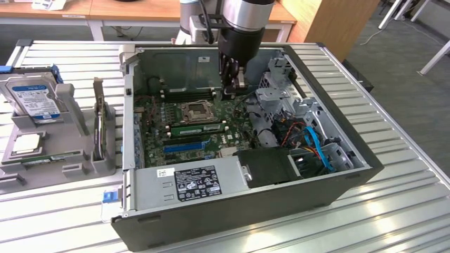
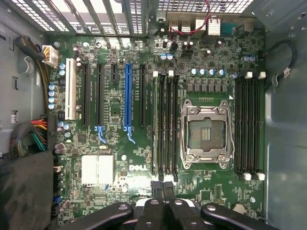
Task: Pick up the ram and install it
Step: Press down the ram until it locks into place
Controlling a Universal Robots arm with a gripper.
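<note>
End effector (image 1: 236, 85), fingers pressed together and gripping nothing, hangs inside the open computer case (image 1: 281, 211) above the motherboard (image 1: 158, 118). The ram (image 1: 199, 128) stands in 1 slot just beside the processor socket (image 1: 195, 112), near the fingertips.

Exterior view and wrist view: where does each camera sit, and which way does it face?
Exterior view: off the arm, raised, looking obliquely down into the open computer case; arm and tool show.
Wrist view: on the wrist, facing straight into the motherboard; the tool shows.
Shared: motherboard, processor socket, tool.
</note>
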